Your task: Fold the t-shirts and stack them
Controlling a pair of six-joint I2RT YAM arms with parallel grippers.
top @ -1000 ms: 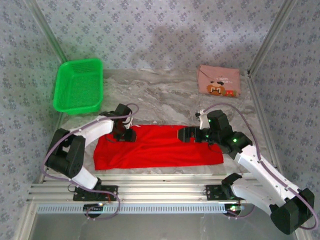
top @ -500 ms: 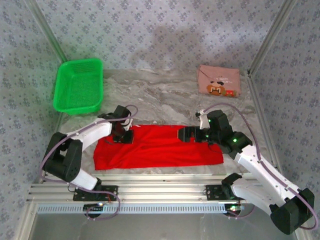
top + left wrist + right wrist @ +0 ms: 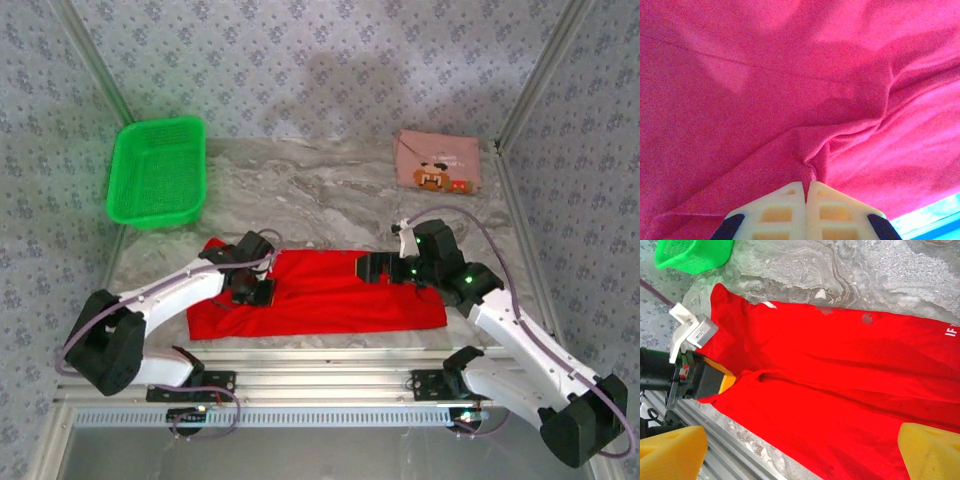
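One green mesh basket (image 3: 157, 172) sits at the far left corner of the table (image 3: 320, 190), close to the red shirt's far left corner. I count two t-shirts and two hands of mine.

My left hand (image 3: 255, 290) is down on the left part of the red t-shirt (image 3: 330, 295), about midway between its far and near edges. From my left wrist, the two pale fingertips (image 3: 790, 197) are pressed flat together, and a small fold of the red cloth (image 3: 765, 90) is pinched between them, with creases running out from the pinch. So that hand is closed tight on the red shirt.

The red t-shirt lies spread as a wide strip across the near middle of the table, just in front of my arm bases, its left corner pulled up towards the basket.

My right hand (image 3: 368, 268) is over the far edge of the red shirt, right of centre. From that wrist its two yellow fingers (image 3: 930, 452) stand as far apart as they go, with only red cloth (image 3: 840, 375) under them; it grips nothing.

The pink t-shirt (image 3: 437, 162), folded into a small rectangle with its brown creature print facing up, rests at the far right of the table.
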